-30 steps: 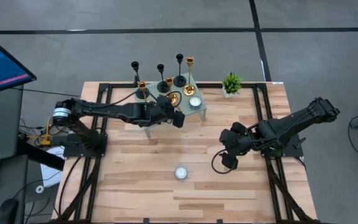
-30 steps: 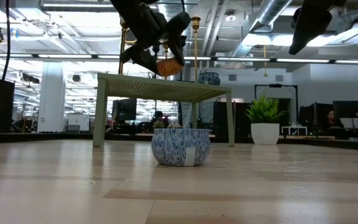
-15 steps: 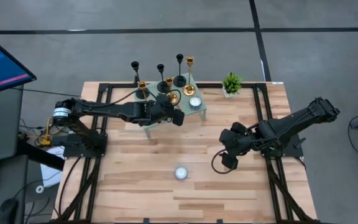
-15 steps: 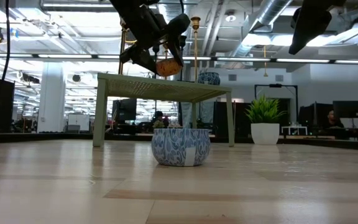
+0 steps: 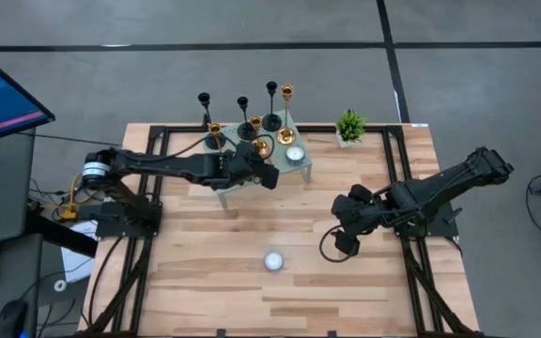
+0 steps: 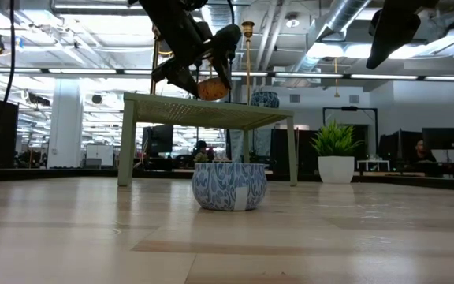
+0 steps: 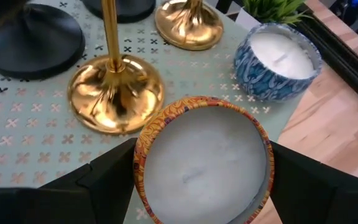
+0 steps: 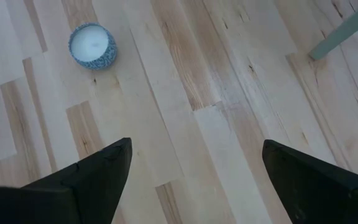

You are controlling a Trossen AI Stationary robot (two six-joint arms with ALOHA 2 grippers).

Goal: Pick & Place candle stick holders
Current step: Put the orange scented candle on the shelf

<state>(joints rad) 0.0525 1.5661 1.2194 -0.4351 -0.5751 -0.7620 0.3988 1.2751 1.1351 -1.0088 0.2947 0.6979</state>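
In the high view, the left gripper (image 5: 263, 175) is seen over the near edge of a small pale green side table (image 5: 301, 170), closed around an orange-rimmed candle (image 5: 262, 150). The candle stick holders are gathered at the table's 12 o'clock side: black slim-stemmed holders (image 5: 205, 99) and a tall gold holder (image 5: 287, 92) at the far edge, short gold holders (image 5: 285, 136) on the green top. A blue patterned candle (image 5: 295, 154) is placed at the green top's 3 o'clock side. The right gripper (image 5: 345, 242) is held over the wooden table (image 5: 205, 272), toward 3 o'clock.

In the low view, the orange-rimmed candle (image 6: 212, 87) is held just above the green tabletop; another blue patterned candle (image 6: 228, 185) rests on the wood.

In the left wrist view, the candle (image 7: 202, 158) is gripped between both dark fingers (image 7: 323, 186), beside a gold holder base (image 7: 115, 92).

In the right wrist view, the fingers (image 8: 95, 175) are spread wide, holding nothing.
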